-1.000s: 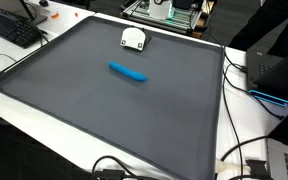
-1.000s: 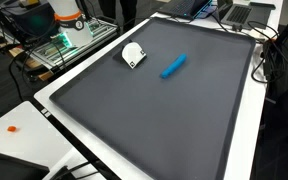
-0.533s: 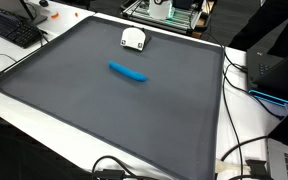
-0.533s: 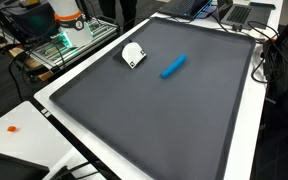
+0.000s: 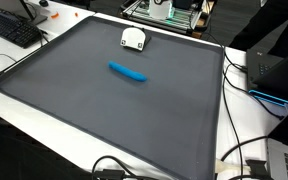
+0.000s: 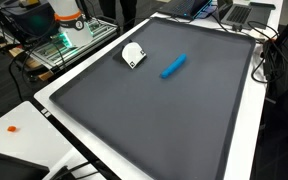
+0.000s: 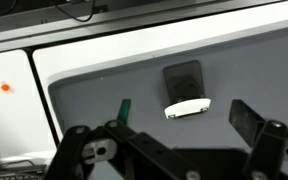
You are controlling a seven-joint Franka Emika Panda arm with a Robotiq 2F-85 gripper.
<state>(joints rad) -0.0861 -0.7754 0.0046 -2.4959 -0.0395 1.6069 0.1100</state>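
A small white device with a dark part [image 5: 133, 39] lies near the far edge of a dark grey mat [image 5: 104, 110]; it also shows in the other exterior view [image 6: 133, 54]. A blue elongated object [image 5: 127, 72] lies near the mat's middle, apart from the device, and shows in both exterior views [image 6: 173, 66]. In the wrist view my gripper [image 7: 185, 110] is open and empty, high above the mat, with the white device [image 7: 187, 106] seen between its fingers. The blue object is out of the wrist view. Part of the arm shows at the top of both exterior views.
The mat lies on a white table [image 6: 44, 120]. A keyboard [image 5: 14, 28] sits off one corner. A metal rack with electronics [image 6: 69, 40] stands behind the device. Laptops and cables [image 5: 269, 80] line one side. A small orange item [image 6: 12, 128] lies on the white table.
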